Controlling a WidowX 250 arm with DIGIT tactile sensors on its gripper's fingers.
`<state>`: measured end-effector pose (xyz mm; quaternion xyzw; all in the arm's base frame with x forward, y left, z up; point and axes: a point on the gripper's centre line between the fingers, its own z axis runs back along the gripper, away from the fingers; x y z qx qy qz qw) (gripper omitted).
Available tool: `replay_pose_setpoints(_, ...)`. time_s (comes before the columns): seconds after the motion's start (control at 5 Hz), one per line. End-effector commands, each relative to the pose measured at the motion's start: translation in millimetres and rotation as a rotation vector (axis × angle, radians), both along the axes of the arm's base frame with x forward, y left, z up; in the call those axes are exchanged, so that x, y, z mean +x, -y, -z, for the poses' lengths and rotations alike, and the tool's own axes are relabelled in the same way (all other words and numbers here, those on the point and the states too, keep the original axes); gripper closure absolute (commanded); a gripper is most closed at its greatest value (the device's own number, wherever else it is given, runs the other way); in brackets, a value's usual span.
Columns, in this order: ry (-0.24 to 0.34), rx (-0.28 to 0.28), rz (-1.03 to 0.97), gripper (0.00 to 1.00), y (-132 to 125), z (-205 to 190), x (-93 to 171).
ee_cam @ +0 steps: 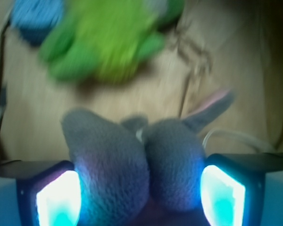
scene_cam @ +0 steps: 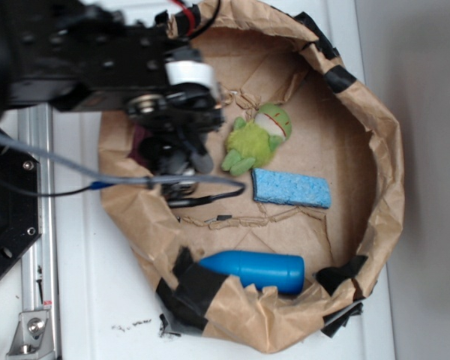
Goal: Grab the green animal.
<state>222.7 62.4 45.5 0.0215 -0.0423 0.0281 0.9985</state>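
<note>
The green animal [scene_cam: 255, 142], a lime fuzzy plush with a red-white mouth patch, lies on the brown paper in the middle of the nest. In the wrist view the green animal [ee_cam: 108, 42] is blurred, at the top and ahead of the fingers. My gripper [scene_cam: 181, 161] stands just left of it, apart from it. Its two lit fingers press both sides of a grey plush animal [ee_cam: 132, 160], which fills the gap of the gripper [ee_cam: 140, 193]. One grey ear [ee_cam: 212, 106] sticks out to the right.
A blue sponge [scene_cam: 291, 187] lies just right of and below the green plush. A blue bottle [scene_cam: 255, 270] lies at the near side. The crumpled brown paper wall [scene_cam: 382, 150] with black tape rings everything. Cables [scene_cam: 135, 181] cross under the arm.
</note>
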Motion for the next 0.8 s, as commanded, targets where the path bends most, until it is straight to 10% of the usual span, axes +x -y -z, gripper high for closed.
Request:
replay_pose_setpoints(0.0, 0.048, -0.001, 0.029, 0.00, -2, -21, 55)
replay_pose_setpoints(0.6, 0.127, 0.046, -0.184, 0.00, -24, 10, 69)
